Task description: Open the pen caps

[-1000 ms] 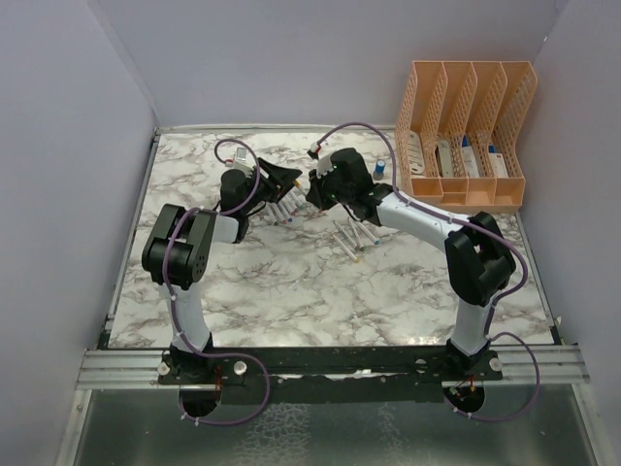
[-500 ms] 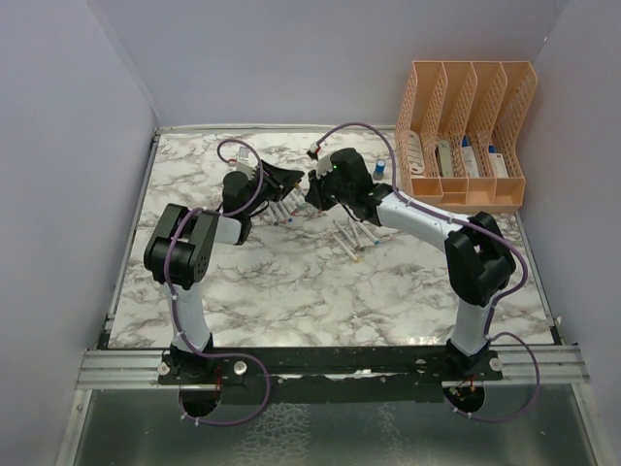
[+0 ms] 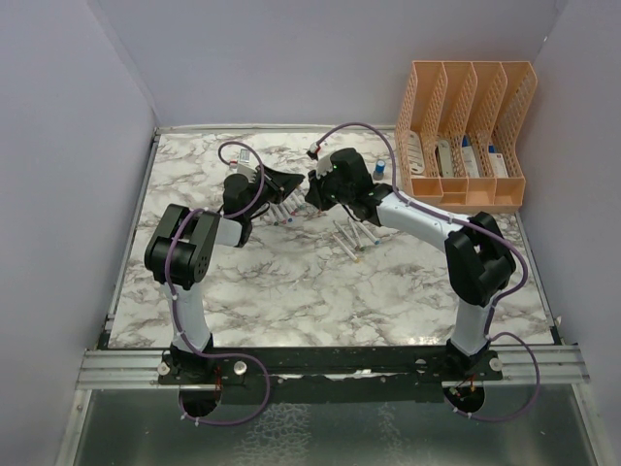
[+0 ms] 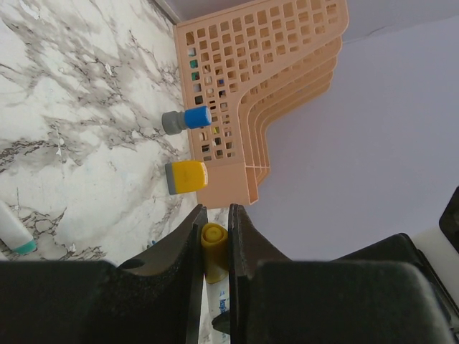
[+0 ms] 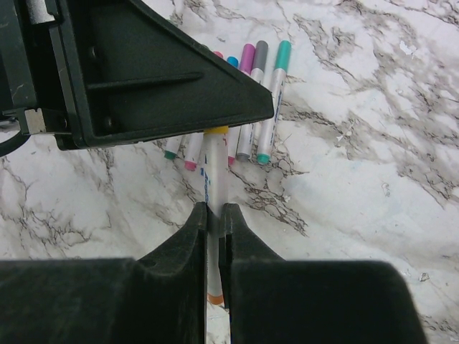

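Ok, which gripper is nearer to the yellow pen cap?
Left. The left gripper is shut on the yellow cap; the right gripper grips the same pen's white barrel further down, clear of the cap.

The bench point(image 3: 291, 282) is white marble with grey veins, and the walls point(image 3: 291, 58) are pale lilac. The slotted organiser point(image 3: 466, 126) is peach. Both tools are black. The left tool point(image 4: 214, 215) shows a yellow cap point(image 4: 214, 251). The right tool point(image 5: 214, 213) shows a white pen point(image 5: 216, 172) with blue print and what looks like an orange end. 3 other pens carry a magenta cap point(image 5: 247, 56), a grey cap point(image 5: 261, 52) and a teal cap point(image 5: 284, 51). The blue cylinder point(image 4: 193, 117) and the yellow block point(image 4: 190, 176) each have a grey end. The cables point(image 3: 359, 125) are purple.
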`<state>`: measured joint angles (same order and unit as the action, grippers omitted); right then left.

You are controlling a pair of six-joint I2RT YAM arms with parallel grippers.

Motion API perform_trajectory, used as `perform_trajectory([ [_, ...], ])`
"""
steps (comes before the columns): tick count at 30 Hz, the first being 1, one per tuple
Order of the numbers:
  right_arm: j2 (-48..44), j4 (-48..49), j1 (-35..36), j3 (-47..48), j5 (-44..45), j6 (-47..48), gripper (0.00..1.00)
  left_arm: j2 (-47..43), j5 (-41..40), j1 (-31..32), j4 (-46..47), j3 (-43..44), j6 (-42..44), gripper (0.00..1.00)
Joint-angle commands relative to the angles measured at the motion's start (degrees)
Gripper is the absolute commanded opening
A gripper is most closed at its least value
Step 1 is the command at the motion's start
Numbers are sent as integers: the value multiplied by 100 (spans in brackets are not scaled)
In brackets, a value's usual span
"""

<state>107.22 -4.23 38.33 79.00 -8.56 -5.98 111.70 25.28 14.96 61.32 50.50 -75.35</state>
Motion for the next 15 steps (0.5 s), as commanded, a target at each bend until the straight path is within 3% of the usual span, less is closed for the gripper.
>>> perform_trajectory([
  [1,-310,232,48,-54,74,-16,14,36,169,42,290,-58,-6,0],
  [4,-291,164,50,-22,99,-17,34,14,172,51,293,-58,-7,0],
  [6,-264,148,51,-1,100,-17,43,2,174,55,293,-49,-11,0],
  [15,17,6,52,217,67,-24,47,-86,136,176,293,-35,-6,0],
])
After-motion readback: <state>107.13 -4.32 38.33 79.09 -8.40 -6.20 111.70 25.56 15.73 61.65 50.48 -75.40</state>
